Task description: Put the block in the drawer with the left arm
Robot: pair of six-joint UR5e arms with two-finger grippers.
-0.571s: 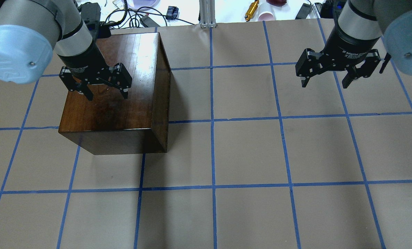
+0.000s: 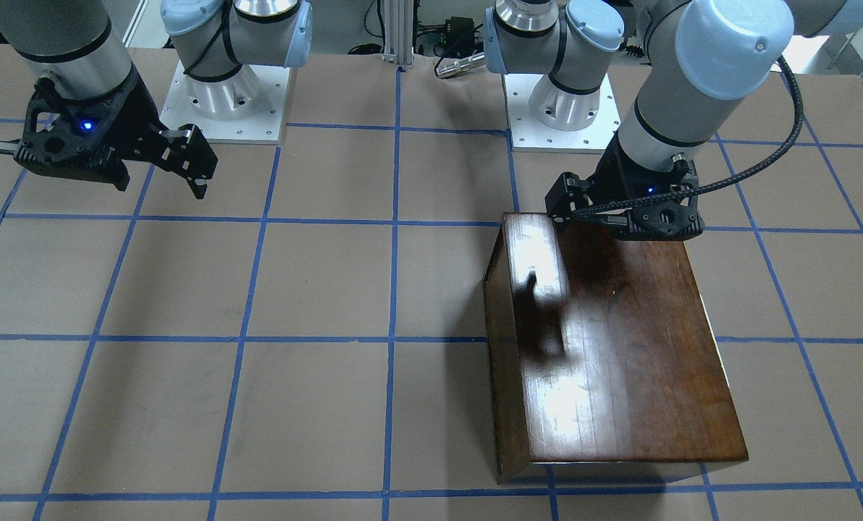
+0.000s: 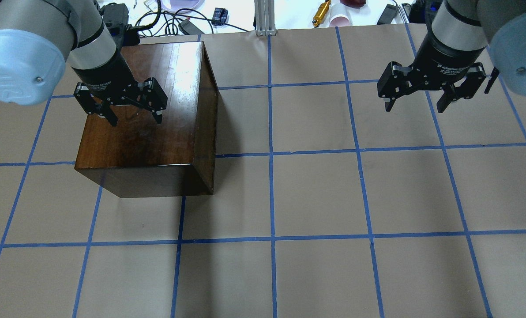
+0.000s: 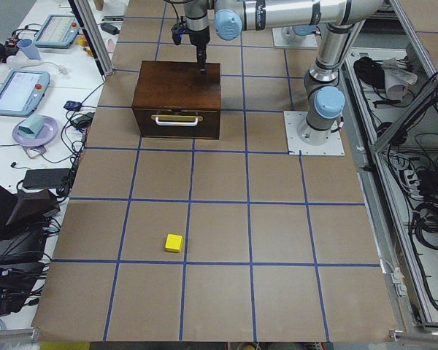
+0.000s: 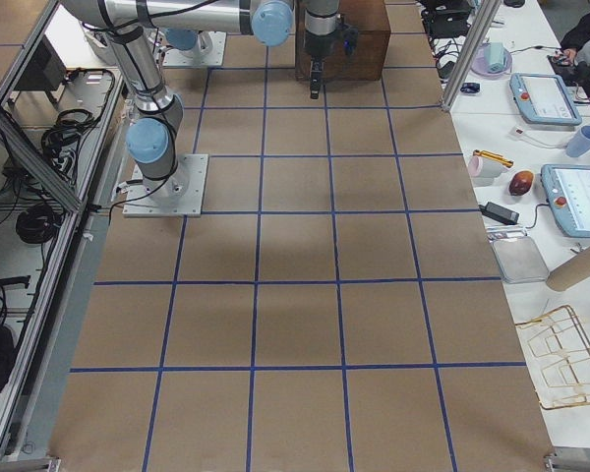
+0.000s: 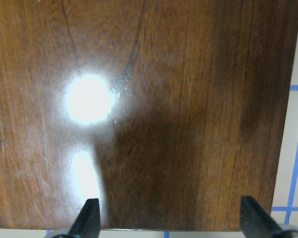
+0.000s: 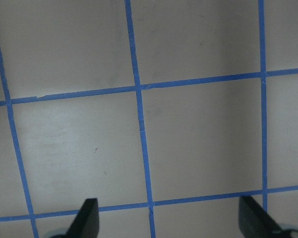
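I see my left gripper [image 3: 136, 120] hanging over the top of the wooden box [image 3: 166, 141], with its two fingers spread wide and nothing between them. The little yellow block [image 4: 174, 243] sits on the table [image 4: 277, 240] a long way from the box, out on the side that the drawer [image 4: 177, 124] faces, and the drawer is shut flat into the box. My right gripper [image 3: 415, 107] is far off from the box on its other side, also spread wide and holding nothing.
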